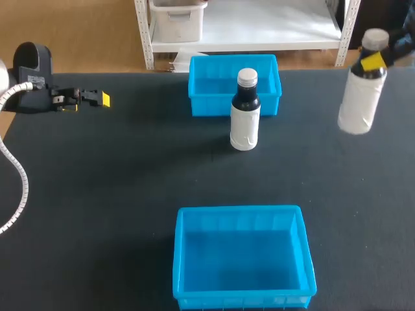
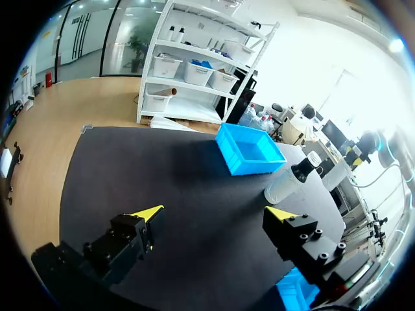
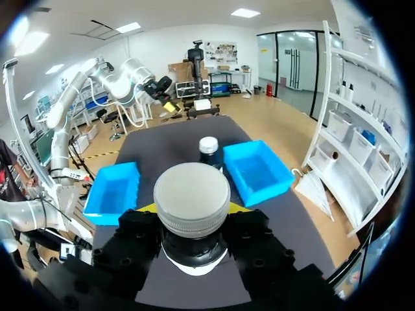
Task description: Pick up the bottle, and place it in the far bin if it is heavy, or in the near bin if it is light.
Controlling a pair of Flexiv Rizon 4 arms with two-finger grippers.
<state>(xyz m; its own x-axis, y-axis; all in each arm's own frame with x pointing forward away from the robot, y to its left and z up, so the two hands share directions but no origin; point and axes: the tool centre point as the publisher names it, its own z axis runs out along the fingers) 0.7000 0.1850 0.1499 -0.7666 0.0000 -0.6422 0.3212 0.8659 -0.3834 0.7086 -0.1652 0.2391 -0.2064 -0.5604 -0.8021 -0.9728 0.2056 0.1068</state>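
Observation:
My right gripper (image 1: 375, 61) is shut on the neck of a white-labelled dark bottle (image 1: 358, 98), which hangs tilted above the table's far right. In the right wrist view its grey cap (image 3: 192, 198) fills the gap between the fingers of the right gripper (image 3: 192, 214). A second, similar bottle (image 1: 246, 113) stands upright just in front of the far blue bin (image 1: 214, 107). The near blue bin (image 1: 176, 259) sits at the front middle. My left gripper (image 1: 97, 98) is open at the far left, with nothing between its yellow fingertips (image 2: 150, 212).
Dark tabletop (image 1: 97, 194) stretches between the two bins and on the left. Seen from the left wrist, the standing bottle (image 2: 292, 183) is beside the far bin (image 2: 249, 150). In the right wrist view it (image 3: 208, 150) stands between the far bin (image 3: 259, 172) and the near bin (image 3: 113, 188).

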